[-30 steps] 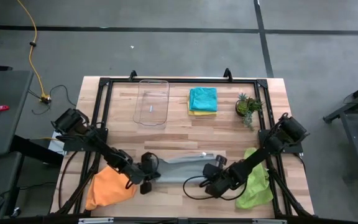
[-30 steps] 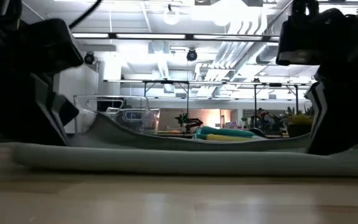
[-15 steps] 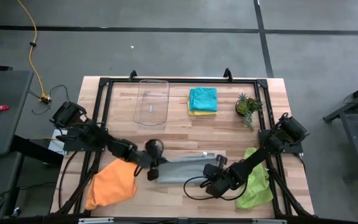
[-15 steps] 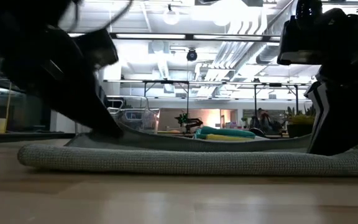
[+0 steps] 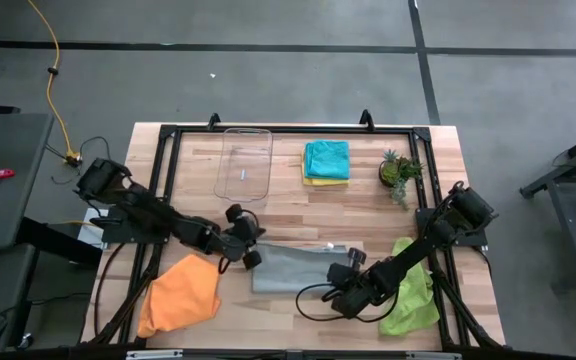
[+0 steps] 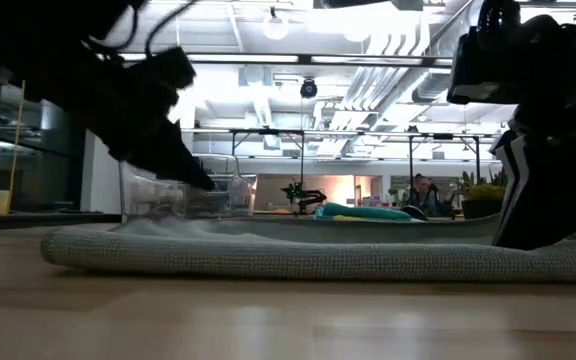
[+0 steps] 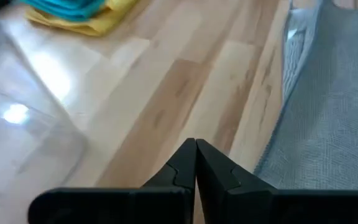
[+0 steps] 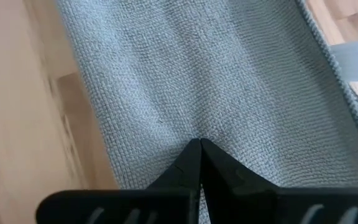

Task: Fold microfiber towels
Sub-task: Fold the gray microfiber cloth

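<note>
Left tool (image 5: 247,250), tips together, empty, has lifted off grey towel (image 5: 298,270) toward 11 o'clock; fold laid. Right tool (image 5: 345,272), closed, still pins towel's 3 o'clock end.

No lettering, label, brand mark, number or sign could be read anywhere in these views.
</note>
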`<move>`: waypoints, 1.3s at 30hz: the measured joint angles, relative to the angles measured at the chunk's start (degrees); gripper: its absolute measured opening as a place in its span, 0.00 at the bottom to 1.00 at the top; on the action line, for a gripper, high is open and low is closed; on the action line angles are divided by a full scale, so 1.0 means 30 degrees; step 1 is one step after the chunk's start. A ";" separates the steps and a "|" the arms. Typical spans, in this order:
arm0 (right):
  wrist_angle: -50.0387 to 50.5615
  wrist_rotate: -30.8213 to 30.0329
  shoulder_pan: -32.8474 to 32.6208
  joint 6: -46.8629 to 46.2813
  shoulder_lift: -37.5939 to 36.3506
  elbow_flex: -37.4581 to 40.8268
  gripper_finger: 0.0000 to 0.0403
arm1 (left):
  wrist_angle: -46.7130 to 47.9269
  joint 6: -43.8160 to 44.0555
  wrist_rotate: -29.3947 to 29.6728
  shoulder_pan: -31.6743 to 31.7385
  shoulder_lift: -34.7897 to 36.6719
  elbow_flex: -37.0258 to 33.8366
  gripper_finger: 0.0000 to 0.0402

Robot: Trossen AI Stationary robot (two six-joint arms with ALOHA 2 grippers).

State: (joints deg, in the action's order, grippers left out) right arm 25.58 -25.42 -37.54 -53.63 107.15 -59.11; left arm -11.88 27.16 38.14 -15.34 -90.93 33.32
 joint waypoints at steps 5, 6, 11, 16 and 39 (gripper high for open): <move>0.1774 -0.1761 -0.0133 0.0008 -0.1009 0.0029 0.00 | -0.0017 -0.1300 0.0328 -0.1551 0.1707 0.0002 0.00; 0.2413 -0.2369 -0.0172 -0.0377 -0.1461 0.0029 0.00 | -0.0134 -0.1668 0.0358 -0.1927 0.1999 0.0007 0.00; 0.5802 -0.5191 -0.0720 -0.2475 -0.3505 0.0022 0.00 | -0.1075 -0.2177 0.1159 -0.3532 0.2585 -0.0579 0.00; 0.8348 -0.5288 -0.1365 -0.5282 -0.3942 0.0026 0.00 | -0.2952 -0.1016 0.0587 -0.4135 0.2065 -0.2218 0.00; -0.5557 -0.3071 -0.0632 -0.1027 -0.3958 0.4119 0.00 | -0.1360 0.6059 -0.5542 -0.4181 -0.0332 -0.2479 0.00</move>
State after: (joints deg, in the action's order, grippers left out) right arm 8.91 -34.64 -39.44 -56.71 95.28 -46.75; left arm -15.95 45.34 21.51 -27.89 -91.93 25.88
